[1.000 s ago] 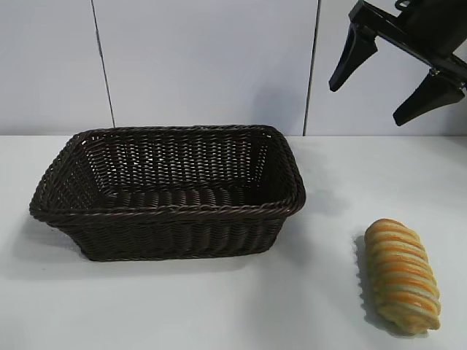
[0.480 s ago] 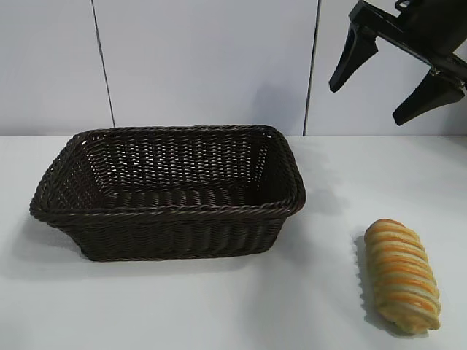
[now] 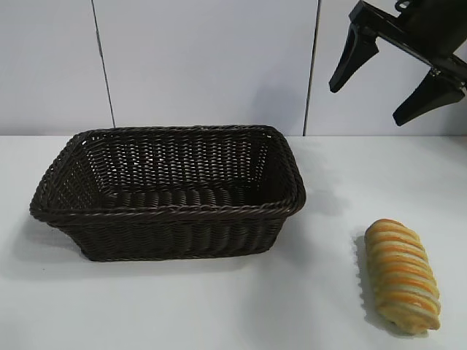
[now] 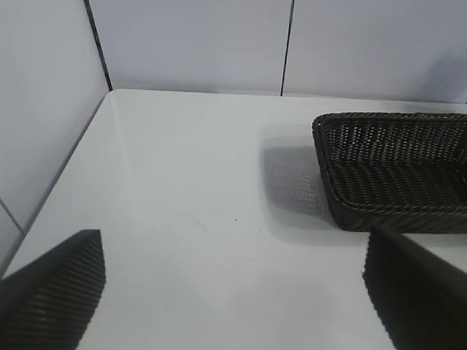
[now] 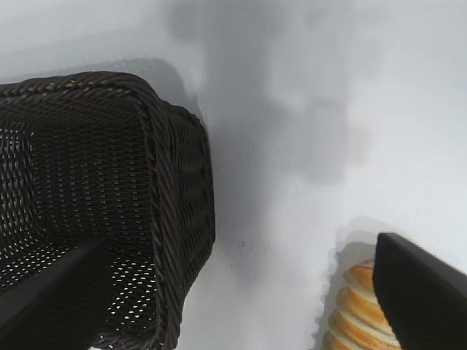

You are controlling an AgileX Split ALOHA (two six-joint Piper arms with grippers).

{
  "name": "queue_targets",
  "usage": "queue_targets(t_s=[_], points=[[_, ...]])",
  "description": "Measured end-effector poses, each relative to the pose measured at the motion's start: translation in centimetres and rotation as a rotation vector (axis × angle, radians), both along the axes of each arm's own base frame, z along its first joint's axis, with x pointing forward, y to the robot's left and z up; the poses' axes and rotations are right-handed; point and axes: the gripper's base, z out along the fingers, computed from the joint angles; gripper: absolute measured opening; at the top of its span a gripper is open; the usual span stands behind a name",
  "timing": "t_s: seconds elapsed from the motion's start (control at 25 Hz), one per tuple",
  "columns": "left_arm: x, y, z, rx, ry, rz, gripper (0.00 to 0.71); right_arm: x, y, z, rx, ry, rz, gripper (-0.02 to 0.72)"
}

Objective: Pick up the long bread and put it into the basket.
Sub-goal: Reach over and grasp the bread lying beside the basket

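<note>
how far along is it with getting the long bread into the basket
Nothing looks done yet: the long bread lies on the table, apart from the basket, which holds nothing. Nothing is in hand either. The right claw hangs open high above the table, gripping nothing; the left claw is open too, beside the basket's far end. Left to do: reach the bread, grasp it, carry it over and release it inside.

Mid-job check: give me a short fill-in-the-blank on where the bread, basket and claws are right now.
1. The long bread lies on the ____, outside the basket.
2. The basket holds ____.
3. The right claw hangs above the table with its jaws ____.
4. In the exterior view, the bread lies to the basket's ____.

Missing words: table; nothing; open; right
</note>
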Motion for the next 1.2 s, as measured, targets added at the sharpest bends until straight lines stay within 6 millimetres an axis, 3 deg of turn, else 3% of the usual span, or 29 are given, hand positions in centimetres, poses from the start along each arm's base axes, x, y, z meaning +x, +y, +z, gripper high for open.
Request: queue_targets(t_s=[0.2,0.88,1.2], points=[[1.9,-0.5,-4.0,-0.051,0.131,-0.033,0.694,0.0,0.0,0.0,0.000,0.001,0.001,0.695],[3.1,0.0,-4.5,-0.008,0.056,-0.007,0.694,0.0,0.0,0.0,0.000,0.005,0.003,0.695],[1.9,0.0,-4.5,-0.006,-0.029,-0.007,0.694,-0.7,-0.2,1.2,-0.028,-0.023,0.014,0.695]])
